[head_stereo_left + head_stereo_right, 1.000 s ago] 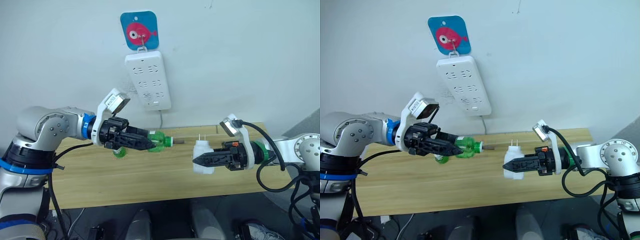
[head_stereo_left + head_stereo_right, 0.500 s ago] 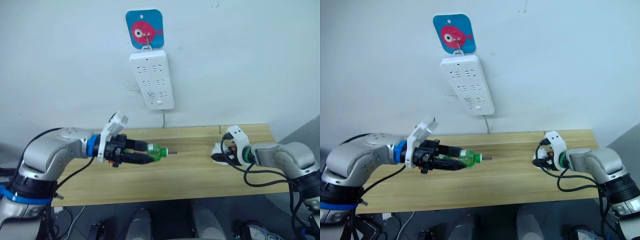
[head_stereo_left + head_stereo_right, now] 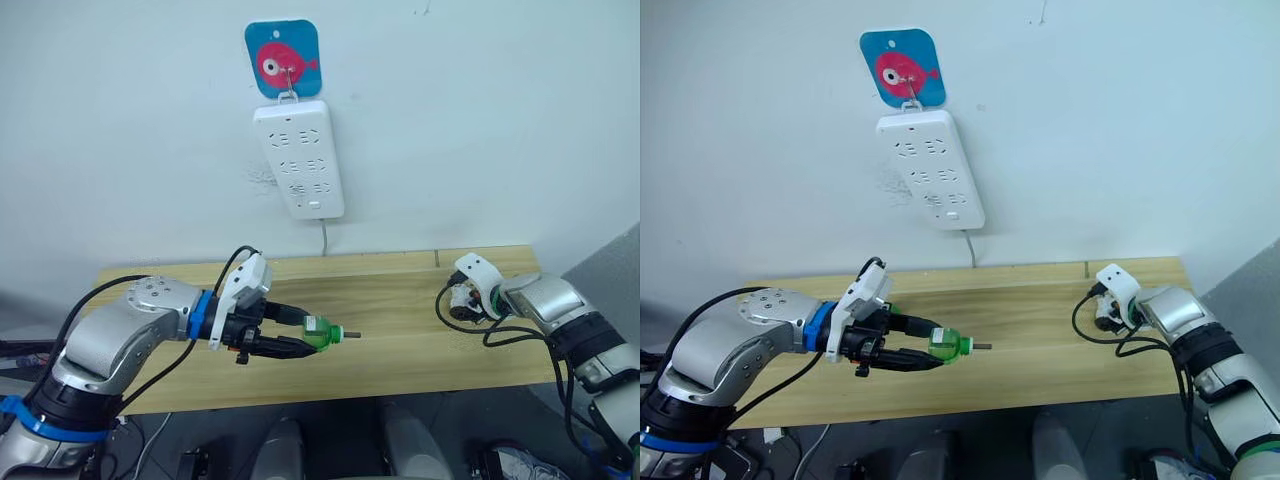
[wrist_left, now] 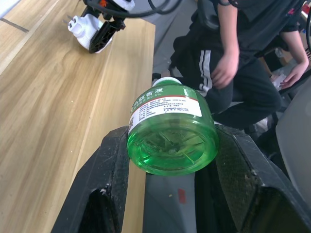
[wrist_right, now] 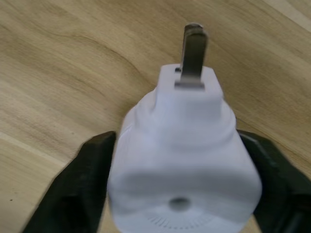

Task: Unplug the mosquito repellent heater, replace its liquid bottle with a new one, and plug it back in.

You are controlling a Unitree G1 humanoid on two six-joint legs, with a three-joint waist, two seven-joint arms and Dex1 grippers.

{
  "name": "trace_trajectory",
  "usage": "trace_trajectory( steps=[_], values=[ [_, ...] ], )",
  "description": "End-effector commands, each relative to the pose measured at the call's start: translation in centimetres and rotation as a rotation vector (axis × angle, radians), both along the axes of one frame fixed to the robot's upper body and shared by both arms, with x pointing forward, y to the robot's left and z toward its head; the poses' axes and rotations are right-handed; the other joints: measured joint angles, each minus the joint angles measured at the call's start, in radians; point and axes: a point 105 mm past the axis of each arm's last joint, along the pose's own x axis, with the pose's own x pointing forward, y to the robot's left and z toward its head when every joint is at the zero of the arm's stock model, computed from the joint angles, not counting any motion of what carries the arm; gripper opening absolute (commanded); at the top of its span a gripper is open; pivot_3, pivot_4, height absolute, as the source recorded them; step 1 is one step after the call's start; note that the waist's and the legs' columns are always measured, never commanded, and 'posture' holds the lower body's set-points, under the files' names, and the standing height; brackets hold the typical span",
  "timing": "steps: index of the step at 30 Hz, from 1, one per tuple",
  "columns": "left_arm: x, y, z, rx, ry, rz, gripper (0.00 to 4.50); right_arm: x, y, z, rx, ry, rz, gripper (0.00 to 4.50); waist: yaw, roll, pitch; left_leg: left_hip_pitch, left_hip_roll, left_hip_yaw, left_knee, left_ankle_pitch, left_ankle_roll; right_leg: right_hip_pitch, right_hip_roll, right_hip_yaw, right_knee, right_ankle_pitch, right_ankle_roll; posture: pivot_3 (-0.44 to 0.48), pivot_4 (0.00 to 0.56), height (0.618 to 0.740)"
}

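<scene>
With bottle [image 4: 171, 131] clamped in left hand [image 3: 268, 333] and heater [image 5: 181, 160] pinched in right hand [image 5: 181, 194] over desk [image 3: 400, 320], well apart: risk of misaligned mating, wick bent or bottle slipping.

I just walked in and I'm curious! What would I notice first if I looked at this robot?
Probably the bright green bottle that the left gripper holds sideways over the wooden table. On the table's right end, the right gripper grips the little white mosquito repellent heater, metal prongs pointing away. Up on the wall, a white power strip hangs from a blue hook plate with a pink fish.
</scene>
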Motion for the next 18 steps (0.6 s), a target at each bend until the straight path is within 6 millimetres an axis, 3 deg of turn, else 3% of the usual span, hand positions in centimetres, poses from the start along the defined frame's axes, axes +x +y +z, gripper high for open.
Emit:
trace_trajectory(
  steps=[1,4,7,10,14,18],
  values=[
    [-0.2,-0.2,0.3,-0.011,-0.037,-0.018,2.22,0.7,-0.5,0.9,0.007,-0.033,-0.018,4.50,0.000,0.000,0.000,0.000,0.000,0.000,0.000,0.000,0.000,0.000,0.000,0.000,0.000,0.000,0.000,-0.089,0.210,0.734],
    [-0.1,-0.2,0.2,-0.011,-0.040,-0.016,2.22,0.8,-0.7,1.4,0.024,-0.051,-0.038,4.50,0.000,0.000,0.000,0.000,0.000,0.000,0.000,0.000,0.000,0.000,0.000,0.000,0.001,0.000,0.000,-0.095,0.207,0.734],
    [0.6,-0.1,0.1,-0.021,-0.078,0.015,2.22,1.4,-1.4,3.9,0.056,-0.140,-0.082,4.50,0.000,0.001,0.000,0.000,0.000,0.000,0.001,0.000,0.000,0.000,0.000,0.000,0.001,0.000,0.000,-0.098,0.205,0.734],
    [1.7,-0.1,0.2,-0.049,-0.145,0.073,2.22,1.2,-1.6,7.6,0.132,-0.263,-0.109,4.50,0.002,0.001,0.000,0.000,0.000,0.000,0.000,0.000,0.000,0.000,0.000,0.000,0.001,0.000,0.000,-0.101,0.200,0.734],
    [3.3,-0.5,0.8,-0.138,-0.238,0.184,2.22,-0.7,0.7,12.0,0.361,-0.397,-0.088,4.50,0.011,0.001,0.000,0.000,0.000,-0.001,0.000,0.000,0.000,0.000,0.000,-0.001,0.001,0.000,0.000,-0.115,0.195,0.734],
    [5.1,-1.8,2.5,-0.283,-0.383,0.311,2.22,-3.3,5.4,15.9,0.815,-0.590,-0.070,4.50,0.011,-0.001,-0.001,0.001,0.001,-0.001,0.001,0.000,0.000,0.002,0.000,-0.001,0.002,0.000,0.000,-0.143,0.187,0.734]
  ],
)
